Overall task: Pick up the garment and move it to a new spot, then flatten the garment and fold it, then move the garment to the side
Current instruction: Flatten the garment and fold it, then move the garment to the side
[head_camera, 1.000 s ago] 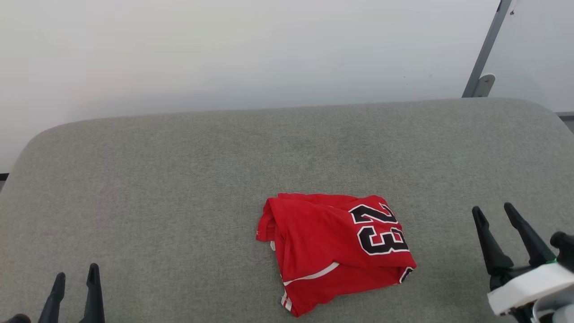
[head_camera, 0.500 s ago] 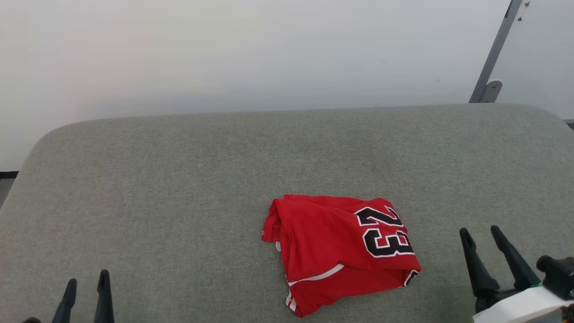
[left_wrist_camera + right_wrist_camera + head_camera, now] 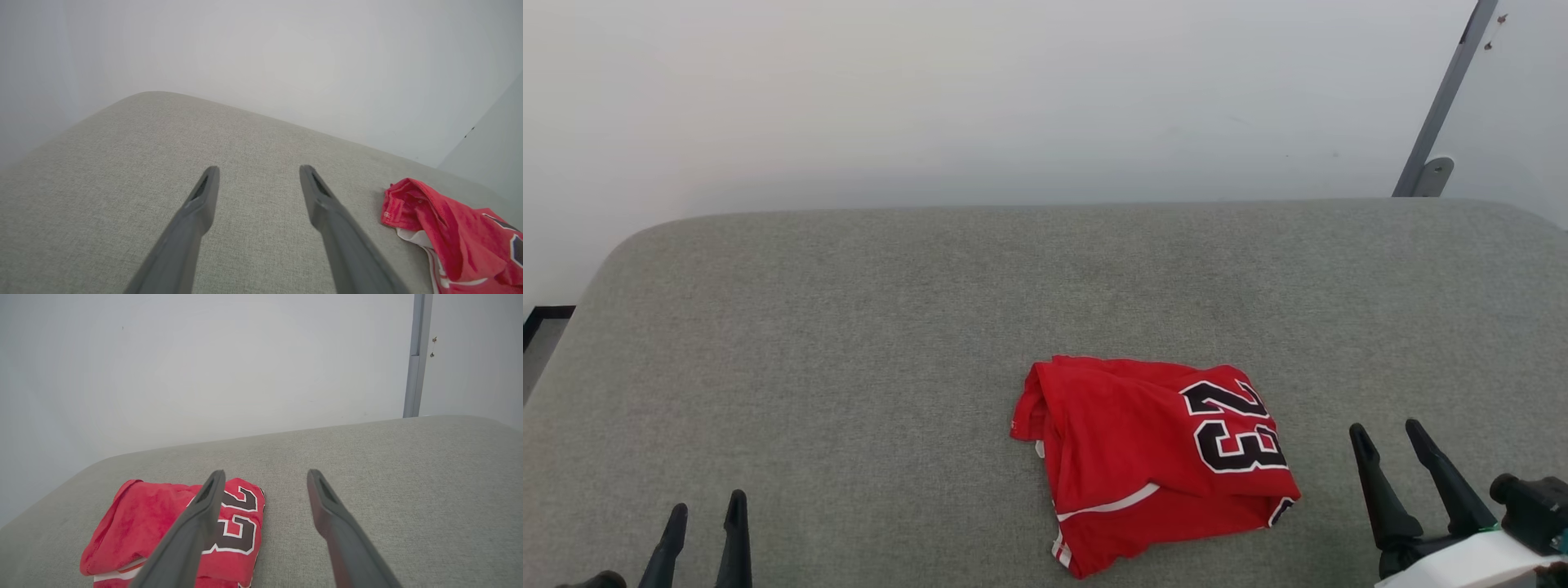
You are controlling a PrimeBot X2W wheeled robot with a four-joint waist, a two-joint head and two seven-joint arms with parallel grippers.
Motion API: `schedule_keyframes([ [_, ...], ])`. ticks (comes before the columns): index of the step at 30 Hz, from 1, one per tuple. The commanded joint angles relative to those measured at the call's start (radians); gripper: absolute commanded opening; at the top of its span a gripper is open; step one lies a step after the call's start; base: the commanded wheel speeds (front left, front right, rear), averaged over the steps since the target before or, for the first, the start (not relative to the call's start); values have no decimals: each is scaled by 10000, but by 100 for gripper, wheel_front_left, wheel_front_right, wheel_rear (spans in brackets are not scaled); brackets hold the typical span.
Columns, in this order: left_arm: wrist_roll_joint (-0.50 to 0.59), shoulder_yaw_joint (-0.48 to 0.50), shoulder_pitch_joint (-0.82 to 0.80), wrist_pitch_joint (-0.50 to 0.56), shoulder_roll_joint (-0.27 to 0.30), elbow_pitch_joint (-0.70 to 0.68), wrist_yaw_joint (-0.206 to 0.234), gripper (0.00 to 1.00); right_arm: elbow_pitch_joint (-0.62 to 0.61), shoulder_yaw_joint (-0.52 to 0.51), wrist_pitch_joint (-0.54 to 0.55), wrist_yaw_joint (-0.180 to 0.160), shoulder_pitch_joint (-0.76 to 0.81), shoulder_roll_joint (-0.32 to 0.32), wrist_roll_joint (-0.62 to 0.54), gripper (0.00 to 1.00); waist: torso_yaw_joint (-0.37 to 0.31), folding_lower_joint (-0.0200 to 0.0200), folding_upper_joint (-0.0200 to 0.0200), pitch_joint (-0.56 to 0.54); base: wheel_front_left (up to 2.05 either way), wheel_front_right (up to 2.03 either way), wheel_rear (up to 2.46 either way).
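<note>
The garment lies in the lower middle of the head view, a little to the right of centre, on the grey fabric-covered tabletop. It is gathered into a compact, roughly rectangular packet, with the number 23 facing up on its right part and a white trim line across its lower part. The left edge is bunched and not quite neat. From this shape I judge that the flattening and folding are probably done. It is not clear whether the last move to the side is finished, because the packet sits only slightly off the middle. The right hand is at the lower right of the frame, near the garment but not touching it, with its two fingers spread wide and nothing between them. The left hand is at the lower left, well apart from the garment, also wide open and empty. Behind the tabletop there is a plain pale wall and a grey metal post at the upper right. Nothing else lies on the tabletop, so I see no obstacle to a further push or lift.
</note>
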Motion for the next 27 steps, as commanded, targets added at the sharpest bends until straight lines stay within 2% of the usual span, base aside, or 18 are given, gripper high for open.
schedule_keyframes([
  [1,92,-49,-108,-65,90,0,-28,100,-20,-9,-45,0,74,-7,52,100,17,0,0,-5,0,0,0],
  [16,492,-414,-250,-65,195,54,-28,100,-35,0,-46,0,150,-85,-64,100,145,0,0,-23,0,0,0],
  [23,381,-330,-89,-65,369,-3,-28,100,649,869,-44,0,-315,-618,174,100,363,0,0,7,0,0,0],
  [27,324,-283,14,-65,373,-106,-28,100,1148,1513,636,0,-890,-1024,765,100,532,0,0,96,0,0,0],
])
